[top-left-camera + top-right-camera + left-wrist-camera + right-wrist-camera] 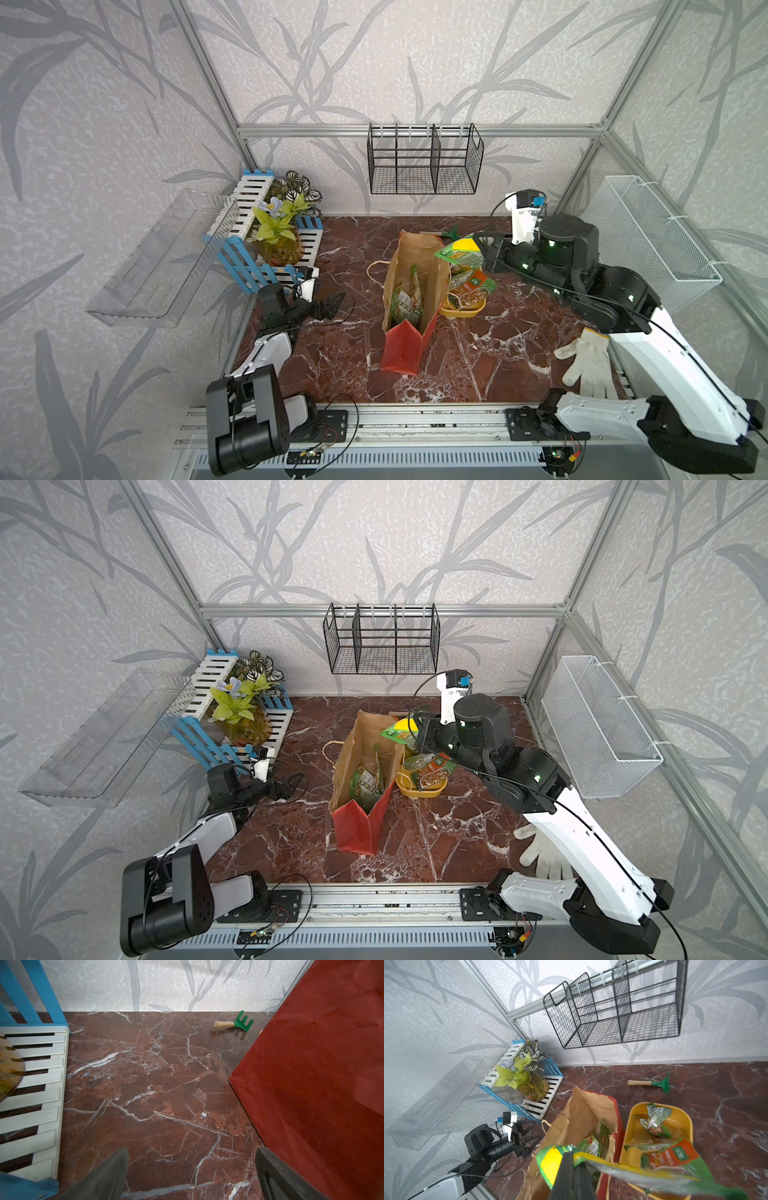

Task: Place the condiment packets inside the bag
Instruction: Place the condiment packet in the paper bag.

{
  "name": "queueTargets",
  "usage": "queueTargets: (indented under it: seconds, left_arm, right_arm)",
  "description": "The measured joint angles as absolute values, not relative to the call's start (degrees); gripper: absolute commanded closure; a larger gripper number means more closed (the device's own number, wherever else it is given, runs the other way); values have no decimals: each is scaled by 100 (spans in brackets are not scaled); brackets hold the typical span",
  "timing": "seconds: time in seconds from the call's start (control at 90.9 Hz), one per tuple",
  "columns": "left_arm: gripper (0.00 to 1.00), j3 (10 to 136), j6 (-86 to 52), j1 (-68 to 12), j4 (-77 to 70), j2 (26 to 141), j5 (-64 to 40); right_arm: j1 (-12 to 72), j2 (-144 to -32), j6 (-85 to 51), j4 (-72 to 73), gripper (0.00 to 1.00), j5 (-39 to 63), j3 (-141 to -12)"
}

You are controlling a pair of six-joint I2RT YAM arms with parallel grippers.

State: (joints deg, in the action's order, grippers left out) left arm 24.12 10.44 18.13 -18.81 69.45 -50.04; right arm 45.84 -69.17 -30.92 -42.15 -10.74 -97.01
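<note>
A green-and-yellow packet (459,249) hangs above the right rim of the open red bag (405,353), pinched in the closed right tool (572,1155). More packets (405,301) lie inside the bag, mid-bench. Further packets (471,284) fill the yellow tub (461,312) touching it. The left tool (192,1150) gapes wide, empty, near the bench's (478,365) left edge.

The bag (353,829) stands open, red outside and brown inside, with green packets (365,783) lying in it. Above its far right rim the right gripper (411,737) holds a green-and-yellow packet (395,730). The jaws are mostly hidden but seem closed on its edge. Just right of the bag sits a yellow tub (419,793) holding orange and green packets (430,766). Well left of the bag, the left gripper (291,785) hangs with jaws spread. A white glove (534,856) lies far right of the bag.
</note>
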Motion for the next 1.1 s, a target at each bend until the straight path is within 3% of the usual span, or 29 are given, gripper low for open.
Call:
queueTargets:
  seconds: [0.374, 0.814, 0.869, 0.924, 0.979, 1.1]
  left_arm:
    - [0, 2412, 1044, 1813, -1861, 6945, -5006]
    - [0, 2412, 1046, 1813, -1852, 6947, -5048]
    - [0, 2412, 1046, 1813, -1852, 6947, -5050]
    - [0, 2412, 1046, 1813, -1850, 6947, -5052]
    - [0, 2412, 1046, 1813, -1850, 6947, -5059]
    - [0, 2412, 1048, 1813, -1848, 6947, -5065]
  right_arm:
    - [5196, -8888, -2449, -4969, 100, -1041, -10986]
    - [5293, -9223, -1988, -5765, 100, -657, -11491]
    - [5299, -9389, -1944, -5924, 91, -580, -11756]
    - [5299, -9539, -1872, -6027, 72, -523, -11957]
    - [5310, -9651, -1857, -6117, 62, -484, -12086]
    - [5321, -9682, -1817, -6215, 52, -517, -12125]
